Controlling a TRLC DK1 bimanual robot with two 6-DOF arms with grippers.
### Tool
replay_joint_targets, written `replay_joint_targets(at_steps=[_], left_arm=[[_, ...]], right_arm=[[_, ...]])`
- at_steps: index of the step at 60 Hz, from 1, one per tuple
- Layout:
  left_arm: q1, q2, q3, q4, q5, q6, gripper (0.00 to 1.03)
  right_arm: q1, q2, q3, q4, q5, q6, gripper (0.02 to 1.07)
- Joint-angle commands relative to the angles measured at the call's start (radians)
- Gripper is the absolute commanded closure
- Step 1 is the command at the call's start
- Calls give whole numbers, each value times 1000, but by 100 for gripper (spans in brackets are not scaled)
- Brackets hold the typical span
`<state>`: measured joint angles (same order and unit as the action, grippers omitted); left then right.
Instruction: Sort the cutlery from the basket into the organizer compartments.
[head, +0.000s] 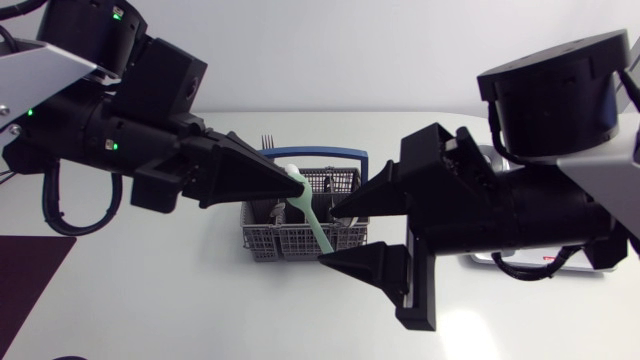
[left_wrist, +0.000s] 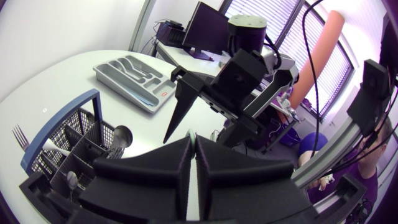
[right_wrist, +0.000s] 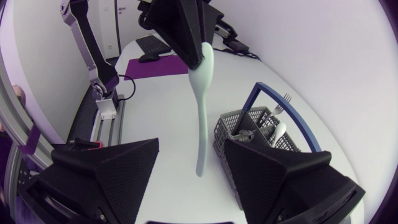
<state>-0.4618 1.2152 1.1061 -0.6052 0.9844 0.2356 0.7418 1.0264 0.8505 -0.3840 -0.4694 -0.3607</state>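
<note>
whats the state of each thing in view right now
left pincer, shut on the spoon's bowl end
right pincer, open, straddling the spoon's handle
spoon, hanging handle down, over the table beside the basket
basket, cutlery inside
fork, upright in the basket
organizer, on the table, some cutlery in it

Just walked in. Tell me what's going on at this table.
The left arm holds a pale green utensil by its upper end, jaws shut on it, so it hangs down by the grey basket. The right arm has its jaws open on either side of the utensil's lower end; it looks like a handover. A fork and other pieces stand in the basket. The organizer sits apart on the table.
</note>
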Motion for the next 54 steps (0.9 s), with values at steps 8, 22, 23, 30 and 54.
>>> replay_joint_targets(at_steps=[8,22,23,30,54], left_arm=[[-18,41,47,-8,16,-12,100],[-26,46,43,-19,17,-12,100],[-26,46,41,-19,17,-10,100],[-28,46,37,-22,19,-10,100],[-28,44,28,-28,31,-10,100]], right_arm=[[16,14,-1,14,-11,-6,48],[21,15,13,33,-15,6,60],[21,17,15,36,-15,6,61],[22,27,22,39,-15,9,65],[28,61,51,53,-8,19,75]])
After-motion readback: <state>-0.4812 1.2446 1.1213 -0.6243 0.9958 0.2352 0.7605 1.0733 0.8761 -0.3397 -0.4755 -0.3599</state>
